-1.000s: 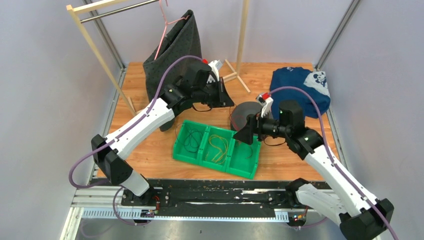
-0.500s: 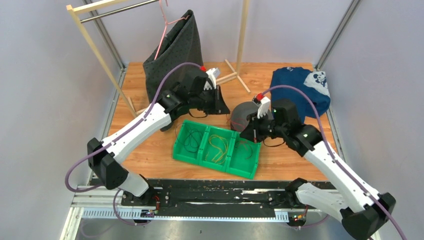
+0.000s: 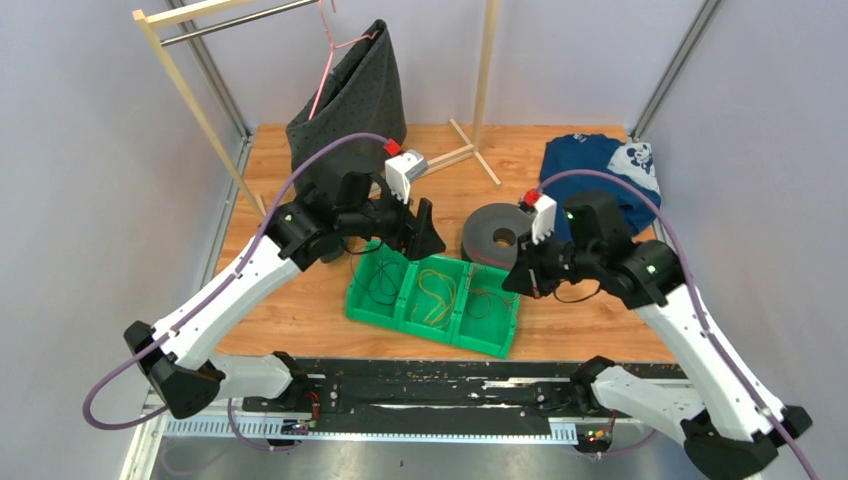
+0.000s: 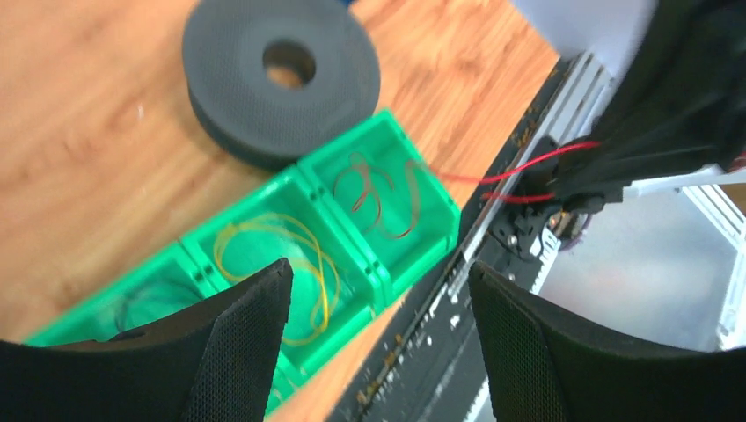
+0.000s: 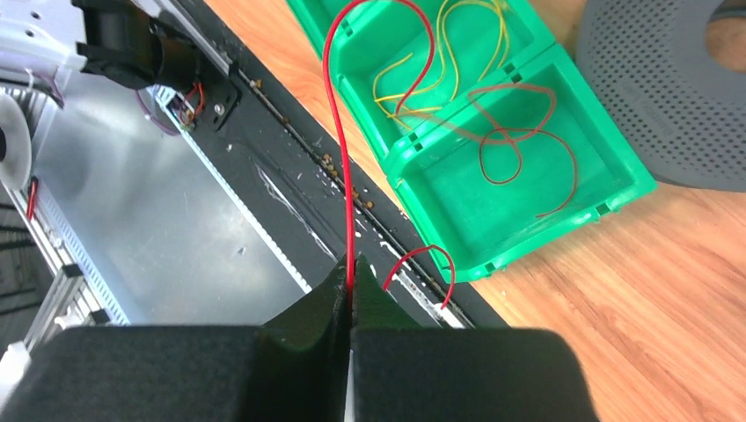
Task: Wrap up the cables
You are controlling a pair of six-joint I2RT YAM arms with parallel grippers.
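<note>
Red cable (image 5: 341, 176) is pinched tight: the right gripper (image 5: 350, 294) has both fingers pressed flat together on it. Against a second ago, that gripper has slid a little toward 4 o'clock and now sits at 3 o'clock of the green bin (image 3: 425, 330), off its right end. The left gripper (image 4: 378, 272) has made the bigger move, coming from well behind the bin down to its far rim at 12 o'clock. Its fingers are spread wide with nothing between them.

From the right gripper's tips the red cable runs up toward 12 o'clock in the wrist view, arches over the bin and drops at a divider. A short red loop pokes out just beside the tips at 2 o'clock. Whether this strand joins the red-brown loops (image 5: 515, 141) in the bin's end compartment, I cannot tell. The yellow cable (image 3: 437, 292) lies coiled in the middle compartment and the dark cable (image 3: 381, 280) in the left one, both directly under the open left fingers.

As for room, the grey disc (image 3: 480, 235) sits just beside the bin at 1 o'clock. The black rail (image 3: 430, 385) marks the near edge at 6 o'clock, close to the bin's wall. Bare wood of the table (image 3: 290, 300) lies at 9 o'clock.
</note>
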